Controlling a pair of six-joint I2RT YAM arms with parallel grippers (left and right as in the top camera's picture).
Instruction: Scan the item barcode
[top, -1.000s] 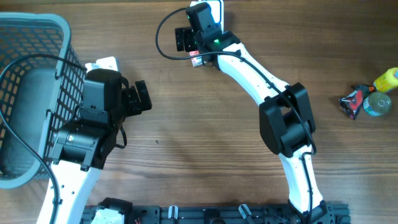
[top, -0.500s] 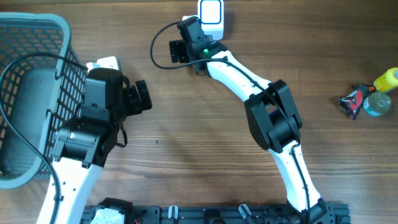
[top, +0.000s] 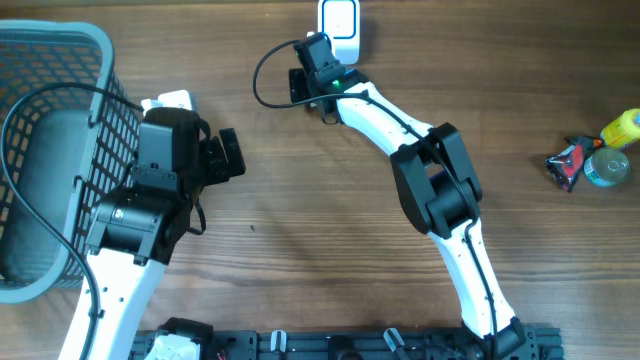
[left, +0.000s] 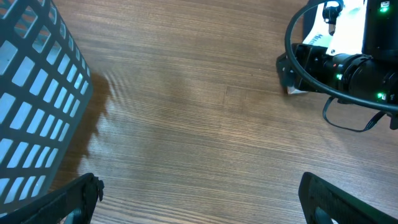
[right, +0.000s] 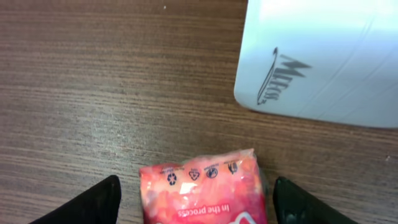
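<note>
In the right wrist view a red-pink snack packet (right: 202, 190) lies flat on the wooden table, its printed end showing small recycling symbols. My right gripper (right: 193, 199) straddles it, one dark finger on each side with a small gap to the packet, so it stands open around it. Just beyond the packet is the white barcode scanner (right: 323, 56), also at the table's far edge in the overhead view, scanner (top: 340, 20). From above, the right gripper (top: 305, 85) covers the packet. My left gripper (left: 199, 193) hangs open over bare wood, holding nothing.
A grey mesh basket (top: 60, 40) stands at the far left beside the left arm. A small white object (top: 170, 100) lies behind the left wrist. At the right edge lie a yellow item (top: 622, 128), a round tin (top: 607, 168) and a dark packet (top: 567, 162).
The right arm moved down to the packet. Its jaws have narrowed toward the packet. The left arm has not moved.
</note>
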